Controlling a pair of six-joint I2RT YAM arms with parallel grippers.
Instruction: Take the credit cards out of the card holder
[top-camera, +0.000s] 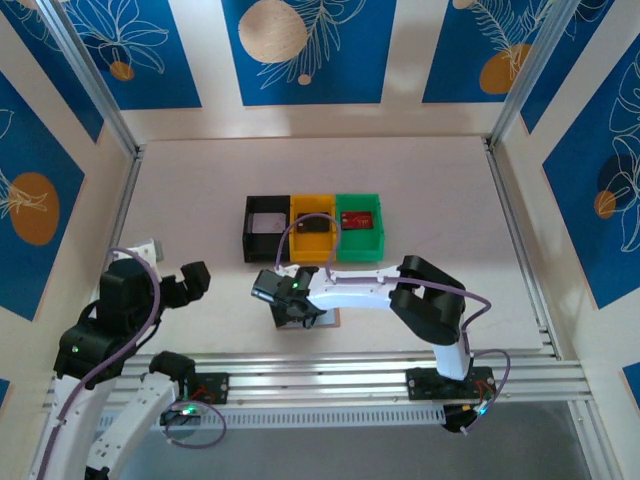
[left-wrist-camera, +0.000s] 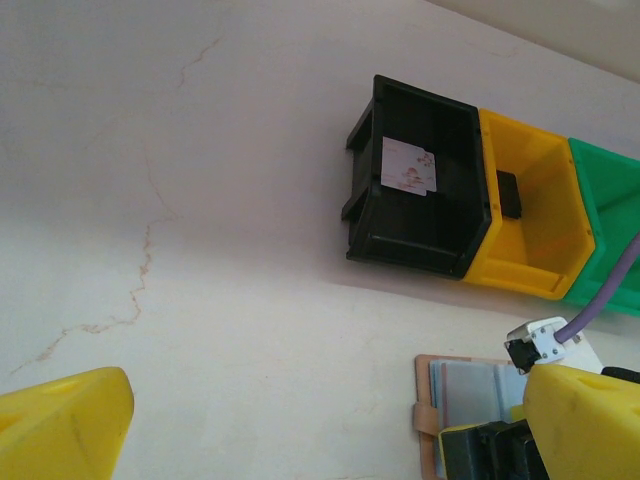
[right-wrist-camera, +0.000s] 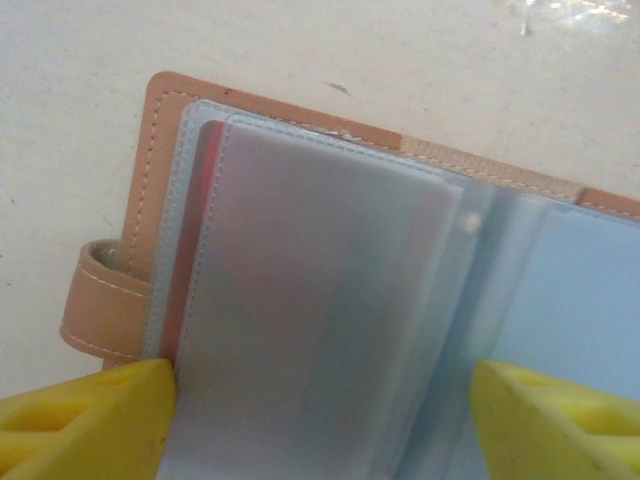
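Card holder (right-wrist-camera: 330, 300) lies open on the table (top-camera: 450, 200), near edge, about centre. Right claw (right-wrist-camera: 322, 400) sits directly over it, released, one finger on each side of the clear sleeves. Contact with the sleeves is hard to judge. Red strip (right-wrist-camera: 188, 260) behind the left sleeve, possibly a card tucked inside.

Just beyond, a row of bins:
- black bin (top-camera: 250, 240) holds a pale card (left-wrist-camera: 409, 166)
- yellow bin (top-camera: 298, 208) holds a dark card (left-wrist-camera: 508, 194)
- green bin (top-camera: 360, 200) holds a red card (top-camera: 360, 219)

Left claw (left-wrist-camera: 325, 400) hovers left of the holder, spread wide, grasping nothing.
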